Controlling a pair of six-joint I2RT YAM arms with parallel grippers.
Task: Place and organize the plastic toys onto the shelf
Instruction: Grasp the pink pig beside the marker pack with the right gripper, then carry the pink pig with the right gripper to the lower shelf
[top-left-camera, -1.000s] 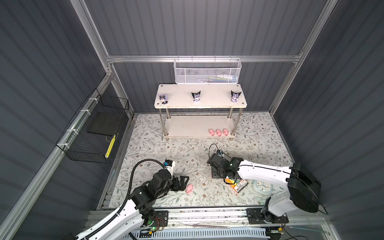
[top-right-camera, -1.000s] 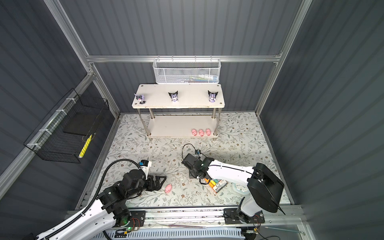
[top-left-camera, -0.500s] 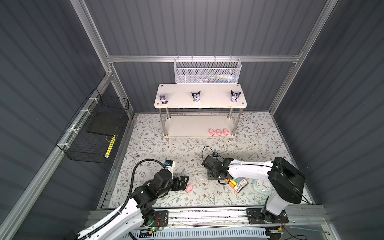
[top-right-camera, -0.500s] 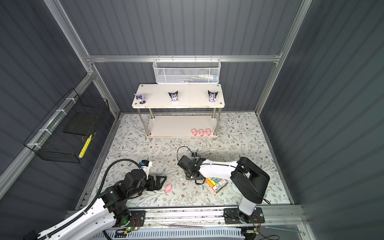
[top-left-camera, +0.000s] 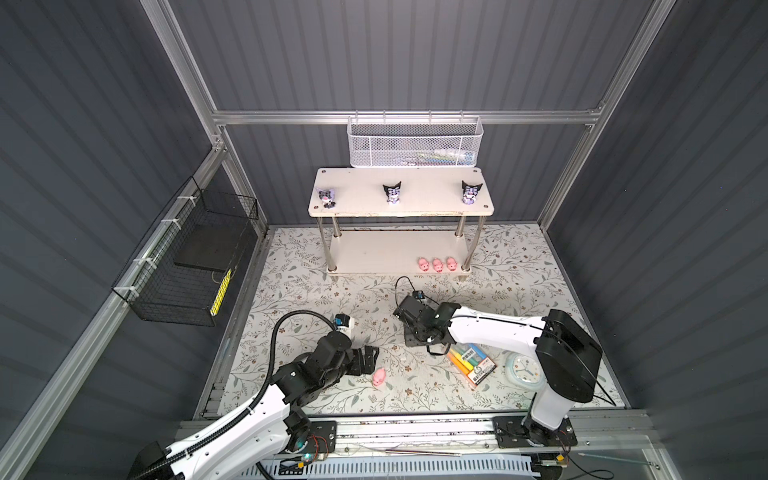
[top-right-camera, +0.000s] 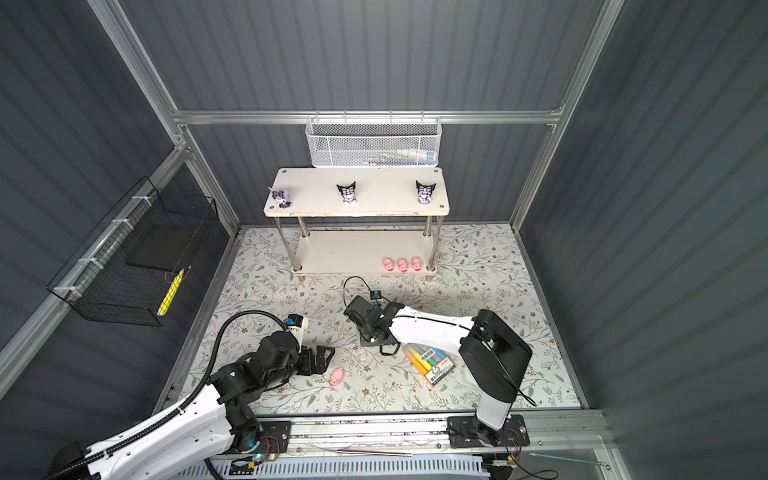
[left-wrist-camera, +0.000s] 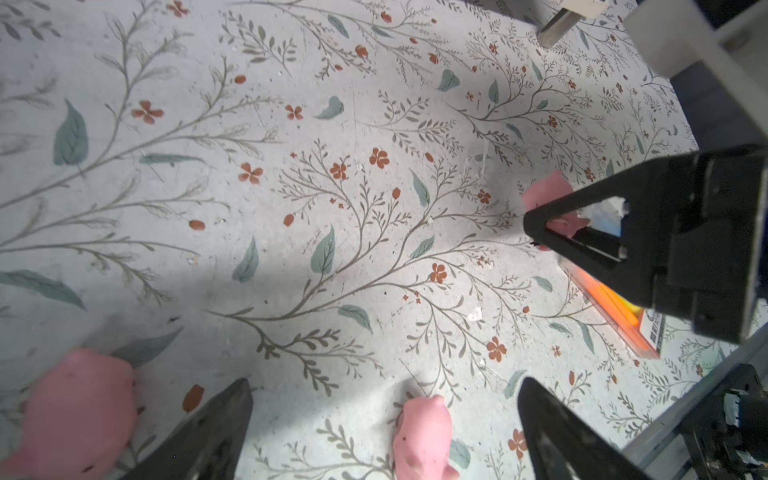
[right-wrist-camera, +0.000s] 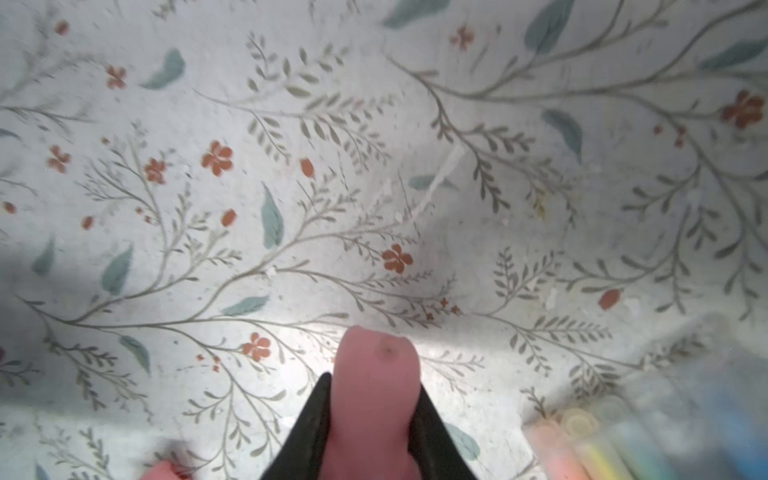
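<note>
The right gripper (right-wrist-camera: 374, 388) is pinched tight on a pink pig (right-wrist-camera: 376, 370), low over the floral mat (right-wrist-camera: 291, 208) and well apart from the shelf (top-left-camera: 374, 253). There, 3 pigs (top-left-camera: 436, 264) line the lower board and 3 black-eared figurines (top-left-camera: 392, 193) stand on top. The pink pig pokes out past the fingertips, so it could twist or slip on the lift. Setting it beside that row could also topple a neighbour. The left gripper (left-wrist-camera: 384, 388) gapes wide around another pig (left-wrist-camera: 424, 440), with a further pig (left-wrist-camera: 75, 411) just outside 1 finger, so closing could shove it away. Only the wrist views show the pinch; in both top views the right arm hides its catch, and just 1 of the left pair is visible
</note>
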